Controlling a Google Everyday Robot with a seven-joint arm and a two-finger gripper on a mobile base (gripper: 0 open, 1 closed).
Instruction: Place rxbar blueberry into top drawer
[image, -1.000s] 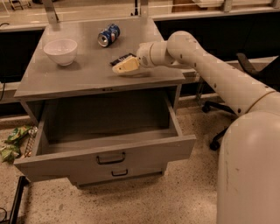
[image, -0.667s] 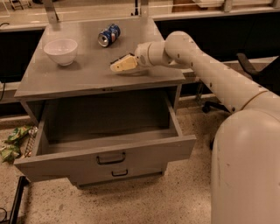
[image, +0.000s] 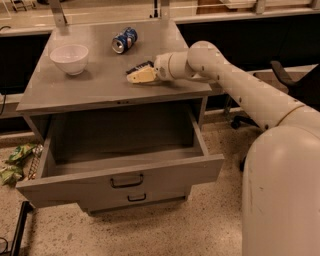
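The rxbar blueberry (image: 139, 66), a dark flat bar, lies on the grey cabinet top (image: 90, 85) right of centre. My gripper (image: 140, 75) reaches in from the right and sits low on the cabinet top, right against the bar's near side. Only a dark strip of the bar shows above the gripper. The top drawer (image: 120, 152) is pulled out wide below the cabinet top, and nothing shows inside it. Its dark bar handle (image: 126, 181) faces the front.
A white bowl (image: 70, 57) stands at the left of the cabinet top and a blue soda can (image: 124, 40) lies at the back. The lower drawer (image: 136, 198) is closed. A green bag (image: 15, 161) lies on the floor at left. An office chair (image: 287, 82) stands at right.
My gripper has shifted slightly left and down toward the bar on the cabinet top. The drawer, bowl and can have not moved.
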